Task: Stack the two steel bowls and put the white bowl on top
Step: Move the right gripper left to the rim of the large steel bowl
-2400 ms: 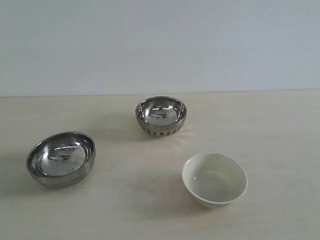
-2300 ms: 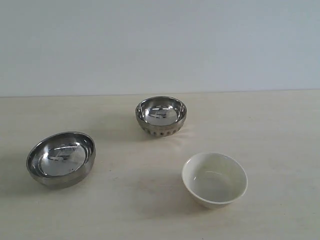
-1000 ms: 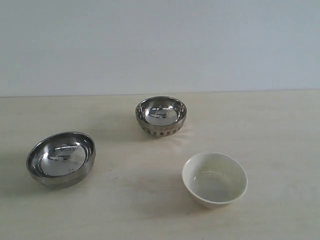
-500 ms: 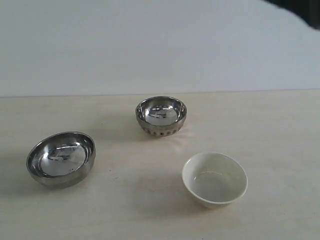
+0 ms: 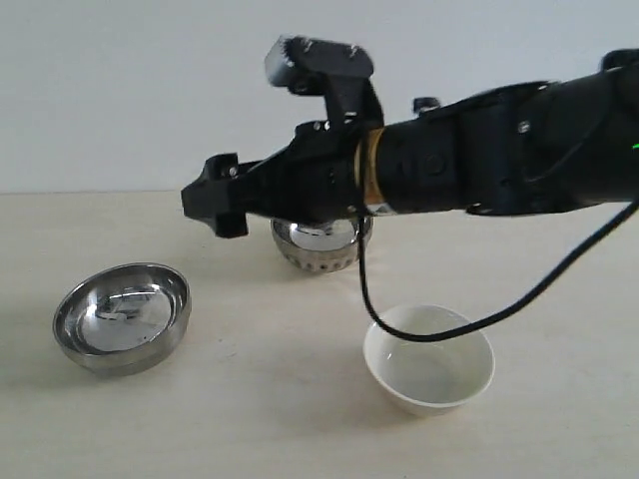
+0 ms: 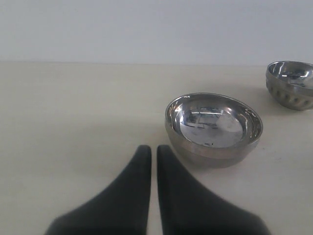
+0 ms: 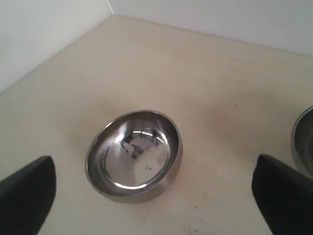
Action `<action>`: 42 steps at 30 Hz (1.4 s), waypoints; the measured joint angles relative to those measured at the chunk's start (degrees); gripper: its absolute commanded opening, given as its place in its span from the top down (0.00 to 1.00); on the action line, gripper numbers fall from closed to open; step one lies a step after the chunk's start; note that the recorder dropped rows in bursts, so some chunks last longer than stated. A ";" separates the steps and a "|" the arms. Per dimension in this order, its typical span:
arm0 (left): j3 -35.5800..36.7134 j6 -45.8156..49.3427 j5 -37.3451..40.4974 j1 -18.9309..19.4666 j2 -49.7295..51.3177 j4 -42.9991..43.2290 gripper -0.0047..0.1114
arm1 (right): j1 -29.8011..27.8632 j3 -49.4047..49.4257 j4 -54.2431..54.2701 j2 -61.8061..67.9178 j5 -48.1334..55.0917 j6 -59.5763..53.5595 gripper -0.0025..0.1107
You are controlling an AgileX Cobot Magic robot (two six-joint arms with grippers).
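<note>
A pale beige table (image 5: 280, 419) runs back to a plain whitish wall (image 5: 130, 90). The black right arm (image 5: 479, 160) stretches in from the right side of the exterior view. The right gripper (image 5: 213, 197) hangs in the air above the table, clear of the surface. Its jaws stand wide apart: in the right wrist view the two dark fingers (image 7: 27, 196) sit at opposite edges of the picture. The wider steel bowl (image 7: 134, 155) rests upright on the table below and ahead of the gripper, in the open span between the fingers and touched by neither.

The smaller steel bowl (image 5: 318, 249), with its dotted lower band, stands back behind the gripper's wrist. Its upper part is hidden by the arm, and it is well apart from the wider bowl. The white bowl (image 5: 429, 357) stands upright under the forearm, well back from the gripper's tips. A black cable (image 5: 365, 284) loops down across its rim in the picture; whether the cable touches the rim cannot be told.

The left gripper (image 6: 153, 149) has its two fingers drawn together, with only a thin slit between them. The wider steel bowl lies just ahead of its tips and off to one side. The smaller steel bowl stands farther ahead on that same side.
</note>
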 measured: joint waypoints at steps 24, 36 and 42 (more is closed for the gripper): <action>0.00 0.00 0.00 0.00 0.00 0.00 0.93 | 8.58 -22.37 9.44 33.15 6.23 2.81 0.06; 0.00 0.00 0.00 0.00 0.00 0.00 0.93 | 8.58 -23.30 12.00 35.56 6.46 3.17 0.06; 0.00 0.00 0.00 0.00 0.00 0.00 0.93 | 8.58 -23.40 12.38 35.56 6.59 3.57 0.27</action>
